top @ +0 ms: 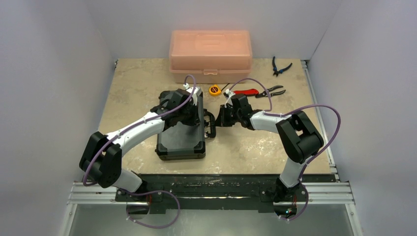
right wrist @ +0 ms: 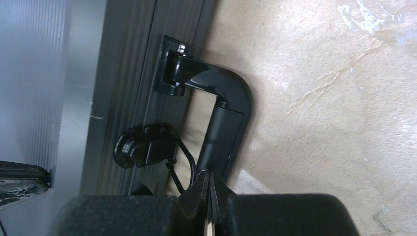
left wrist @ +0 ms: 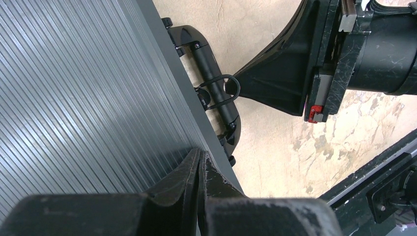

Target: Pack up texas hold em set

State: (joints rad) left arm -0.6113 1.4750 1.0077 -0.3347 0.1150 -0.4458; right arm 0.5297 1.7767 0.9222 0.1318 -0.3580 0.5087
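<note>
The black hard case [top: 179, 140] lies shut and flat on the table, its handle [top: 210, 125] facing right. My left gripper [top: 194, 118] is shut and empty, with its tips resting on the ribbed lid [left wrist: 74, 98] near the handle-side edge [left wrist: 200, 157]. My right gripper [top: 219, 120] is shut, and its tips [right wrist: 209, 177] touch the wire loop [left wrist: 221, 91] of the latch [right wrist: 145, 147] beside the handle [right wrist: 223, 118]. Nothing shows between its fingers. No chips, cards, triangles or dice are in view.
A translucent orange plastic box [top: 210, 49] stands at the back. In front of it lie a yellow tape measure [top: 214, 90], a red-handled tool [top: 246, 91] and black pliers [top: 273, 91]. Blue-handled pliers [top: 280, 66] lie at the back right.
</note>
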